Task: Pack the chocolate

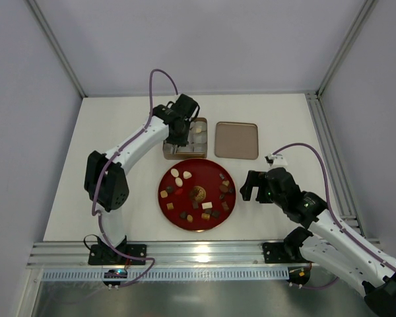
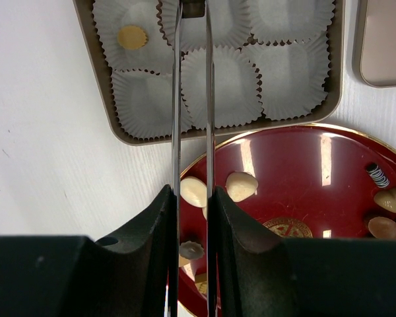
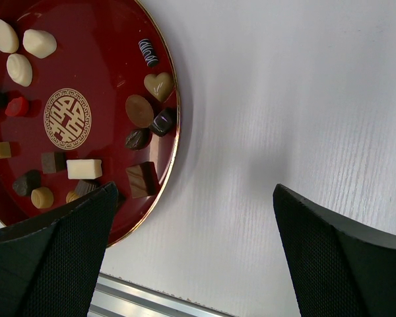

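Observation:
The chocolate [image 1: 188,175] lies as several small brown, tan and cream pieces on a round red plate [image 1: 208,179]. Behind the plate stands a tan box [image 1: 166,153] lined with white paper cups [image 2: 287,69]; one cup holds a round tan piece [image 2: 131,37]. My left gripper [image 1: 180,134] hangs over the box, its long thin metal fingers [image 2: 176,99] shut on a small dark chocolate [image 2: 193,8] above a cup. Over bare table to the right of the plate, my right gripper [image 1: 254,187] stands open and holds nothing. Its view shows the plate [image 3: 105,53] with a heart-shaped piece [image 3: 159,86].
The box's tan lid [image 1: 236,140] lies flat to the right of the box. A metal rail [image 1: 204,252] runs along the table's near edge, and frame posts stand at the back corners. White table lies right of the plate.

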